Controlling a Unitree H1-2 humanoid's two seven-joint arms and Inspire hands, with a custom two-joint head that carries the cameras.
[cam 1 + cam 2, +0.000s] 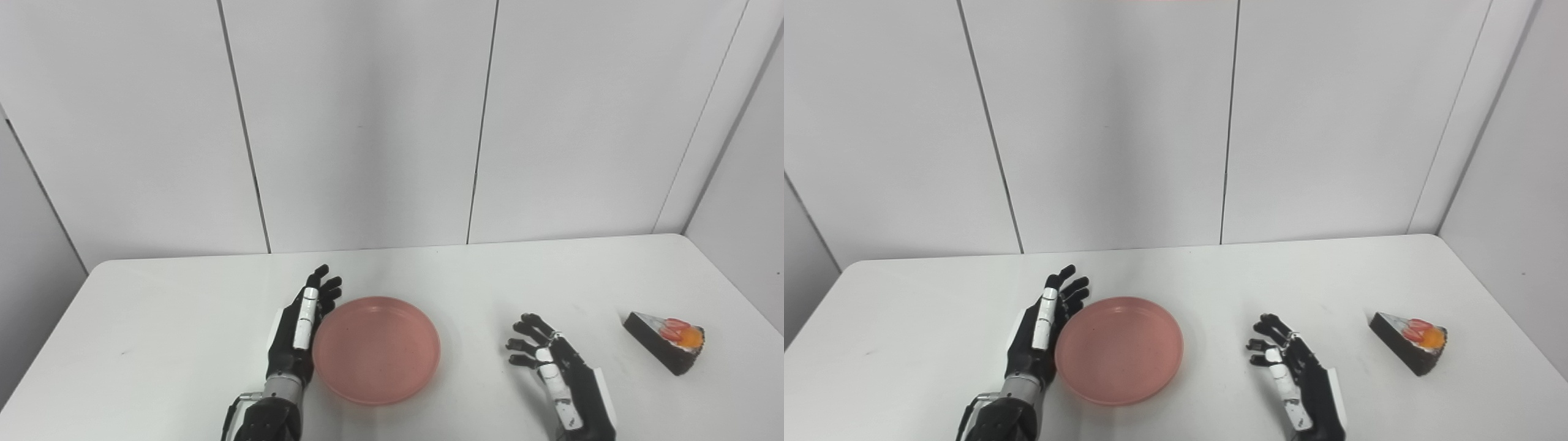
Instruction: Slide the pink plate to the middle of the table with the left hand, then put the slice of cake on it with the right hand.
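The pink plate (376,349) lies flat near the middle of the white table (184,294). My left hand (301,327) stands edge-on against the plate's left rim, open, fingers stretched away from me and holding nothing. To the right of the plate my right hand (554,367) rests open with its fingers loosely curled, a clear gap separating it from the plate. The slice of cake (666,340), dark with a white top and red and orange fruit, lies at the table's right side, well to the right of my right hand.
White wall panels (367,122) rise right behind the table's far edge. A side wall (747,202) closes in at the right, close to the cake. Bare tabletop stretches to the left of my left hand.
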